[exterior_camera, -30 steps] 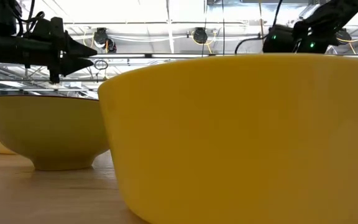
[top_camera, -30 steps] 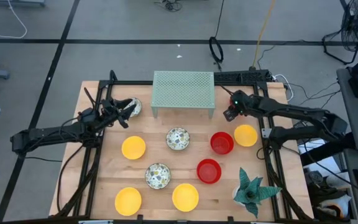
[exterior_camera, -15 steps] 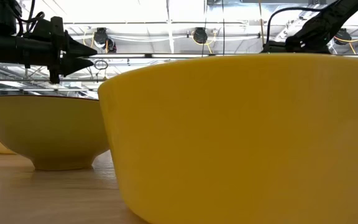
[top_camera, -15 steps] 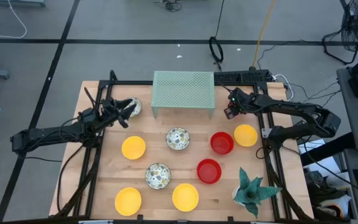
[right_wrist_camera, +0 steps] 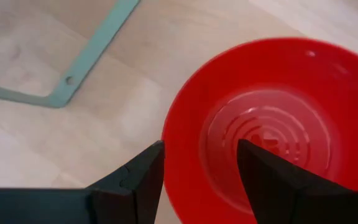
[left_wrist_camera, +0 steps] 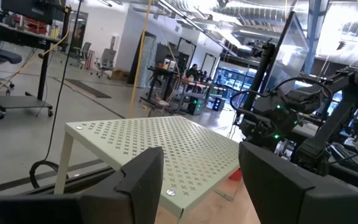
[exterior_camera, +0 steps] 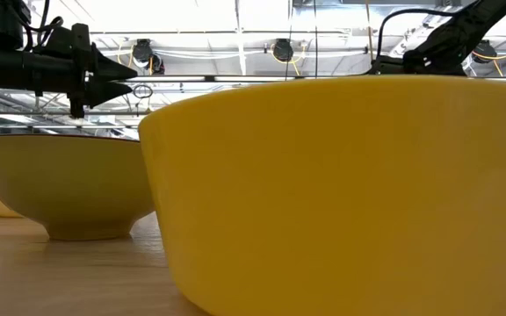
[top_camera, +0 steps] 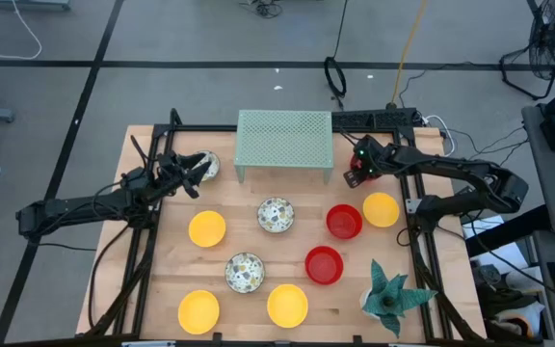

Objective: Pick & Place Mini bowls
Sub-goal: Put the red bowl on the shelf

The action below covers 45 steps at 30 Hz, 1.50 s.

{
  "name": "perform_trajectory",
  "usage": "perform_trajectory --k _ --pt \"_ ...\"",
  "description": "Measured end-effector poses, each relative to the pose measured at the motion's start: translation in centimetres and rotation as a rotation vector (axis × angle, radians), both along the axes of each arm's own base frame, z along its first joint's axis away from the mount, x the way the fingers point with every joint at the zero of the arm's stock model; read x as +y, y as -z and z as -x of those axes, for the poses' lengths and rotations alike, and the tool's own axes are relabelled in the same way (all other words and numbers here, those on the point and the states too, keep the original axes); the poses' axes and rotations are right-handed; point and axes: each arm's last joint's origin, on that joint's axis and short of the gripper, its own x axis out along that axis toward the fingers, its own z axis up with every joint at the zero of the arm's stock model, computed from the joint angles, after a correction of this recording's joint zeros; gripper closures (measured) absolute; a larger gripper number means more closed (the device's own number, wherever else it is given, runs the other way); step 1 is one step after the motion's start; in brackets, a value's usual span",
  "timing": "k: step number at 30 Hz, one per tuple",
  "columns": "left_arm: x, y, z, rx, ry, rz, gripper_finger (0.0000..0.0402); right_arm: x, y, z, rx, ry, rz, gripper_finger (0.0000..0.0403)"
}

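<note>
Table: a pale wooden top (top_camera: 152,280) framed by black rails is seen from above, with both dark arms reaching in from the sides.

Rack: a pale green perforated rack (top_camera: 284,140) stands at the far middle of the table; one of its feet (right_wrist_camera: 73,78) is seen in the right wrist view.

Mini bowls — yellow: four are laid out, one left of centre (top_camera: 207,228), two at the near edge (top_camera: 198,310) (top_camera: 287,305), and one at the right (top_camera: 381,209). One of the near-edge pair fills the low view, with the front speckled bowl behind it.

Mini bowls — red: one (top_camera: 344,221) lies just beside the right-hand yellow bowl, another (top_camera: 324,265) nearer the front edge.

Mini bowls — speckled: one (top_camera: 276,215) lies at the centre, one (top_camera: 245,272) toward the front, and one (top_camera: 206,166) at the far left, beside the left gripper.

Left gripper (top_camera: 193,173): held above the table beside the far-left speckled bowl, pointing toward the rack; its fingers (left_wrist_camera: 143,180) are spread apart with nothing between them.

Right gripper (top_camera: 356,176): held beside the rack's right end, above and just behind the far red bowl (right_wrist_camera: 266,130); its fingers (right_wrist_camera: 135,180) are parted and empty, the bowl's rim showing in the gap.

Plant: a green spiky-leaved plant (top_camera: 390,295) stands at the near right corner.
</note>
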Motion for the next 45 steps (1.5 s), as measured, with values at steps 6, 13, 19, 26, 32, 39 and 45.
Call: perform_trajectory --k 6,13,19,26,32,39,45 --pt "0.0 0.0 0.0 0.0 0.0 0.0 0.0188 0.0 0.0 0.0 0.012 -0.021 0.003 0.0216" --pt "0.0 0.0 0.0 0.0 0.0 0.0 0.0188 -0.1 -0.6 -0.2 -0.034 -0.053 0.057 0.0216" --pt "0.0 0.0 0.0 0.0 0.0 0.001 0.0188 0.3 -1.3 0.0 -0.074 -0.064 0.052 0.0216" --pt "0.0 0.0 0.0 0.001 0.0 0.001 0.0188 1.8 -0.1 -0.2 -0.041 -0.134 -0.019 0.0216" --pt "0.0 0.0 0.0 0.0 0.0 0.002 0.0188 2.4 1.0 0.0 0.013 -0.127 0.055 0.0216" --pt "0.0 0.0 0.0 -0.005 0.001 0.01 0.0188 2.8 2.6 0.8 0.036 -0.152 0.054 0.0239" --pt "0.0 0.0 0.0 -0.005 0.001 0.01 0.0188 2.9 2.9 0.9 0.038 -0.152 0.052 0.0309"
